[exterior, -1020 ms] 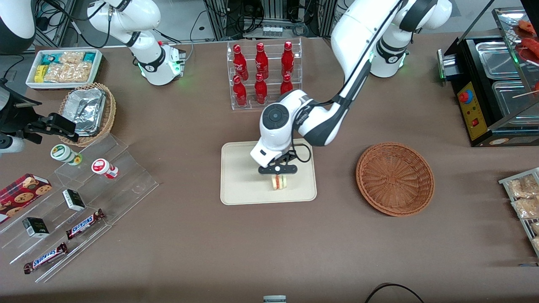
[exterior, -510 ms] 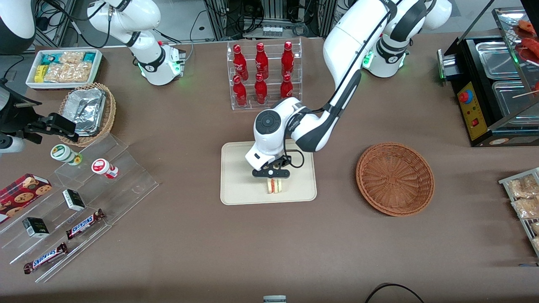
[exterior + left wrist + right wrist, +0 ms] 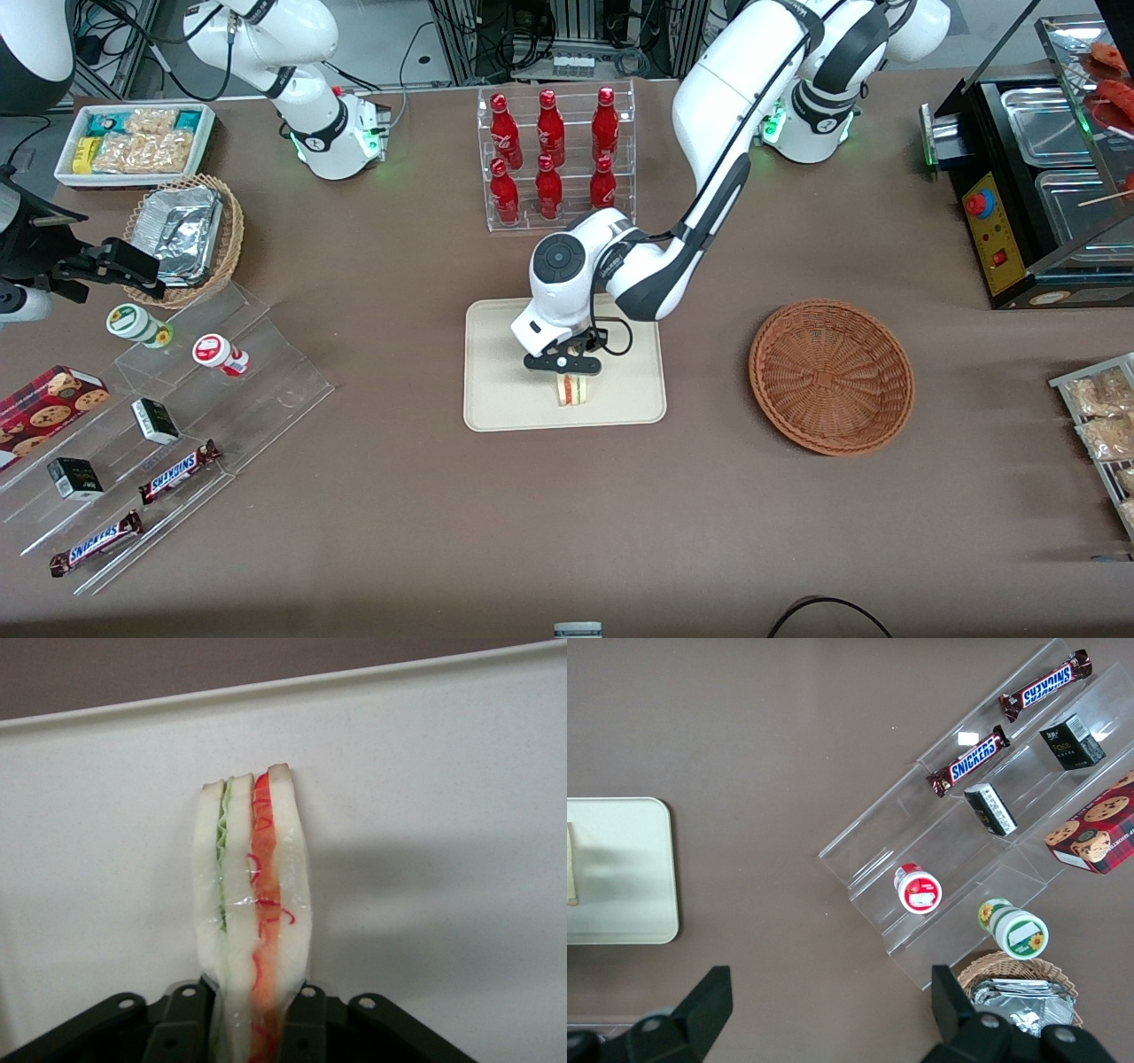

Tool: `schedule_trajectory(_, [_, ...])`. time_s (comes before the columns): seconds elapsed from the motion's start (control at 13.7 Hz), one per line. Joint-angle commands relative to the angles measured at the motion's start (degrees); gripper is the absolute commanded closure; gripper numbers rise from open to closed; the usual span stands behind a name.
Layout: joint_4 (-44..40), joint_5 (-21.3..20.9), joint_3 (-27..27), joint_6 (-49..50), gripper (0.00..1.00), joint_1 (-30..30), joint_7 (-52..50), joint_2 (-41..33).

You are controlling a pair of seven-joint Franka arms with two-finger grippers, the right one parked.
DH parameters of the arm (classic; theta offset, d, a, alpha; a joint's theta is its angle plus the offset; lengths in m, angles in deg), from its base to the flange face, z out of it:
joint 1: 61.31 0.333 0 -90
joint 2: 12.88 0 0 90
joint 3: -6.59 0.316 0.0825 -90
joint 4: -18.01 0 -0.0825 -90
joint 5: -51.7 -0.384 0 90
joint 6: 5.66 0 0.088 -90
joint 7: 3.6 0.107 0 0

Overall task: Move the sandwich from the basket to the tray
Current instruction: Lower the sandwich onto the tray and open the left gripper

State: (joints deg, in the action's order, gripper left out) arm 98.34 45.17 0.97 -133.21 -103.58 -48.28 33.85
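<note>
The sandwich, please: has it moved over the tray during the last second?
Yes. Held in the tool, the sandwich shifted across the tray toward the parked arm's end, away from the basket.

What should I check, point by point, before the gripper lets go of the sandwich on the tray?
1. Sandwich is over the tray, inside its rim: ok.
2. Gripper is shut on the sandwich; its fingers pinch the bread: ok.
3. Sandwich touches the tray floor: cannot tell; it may hang just above.
4. Sandwich stands on edge, so it may tip when released: not ok.
5. Bare tray around the sandwich: ok.
6. Basket is empty, nothing more to move: ok.
</note>
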Motion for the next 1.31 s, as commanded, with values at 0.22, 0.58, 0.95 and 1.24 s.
schedule_trajectory(0.22, [-1.58,-0.42,0.79,0.45,0.00,-1.50,-0.59,-0.58])
schedule_trajectory(0.58, [-1.15,-0.15,0.96,6.33,0.00,-1.06,-3.23,-6.02])
schedule_trajectory(0.95, [-0.80,0.03,1.41,19.77,0.00,4.81,-2.00,-16.12])
schedule_trajectory(1.24, [1.13,-0.06,1.41,24.35,0.00,12.63,1.41,-22.98])
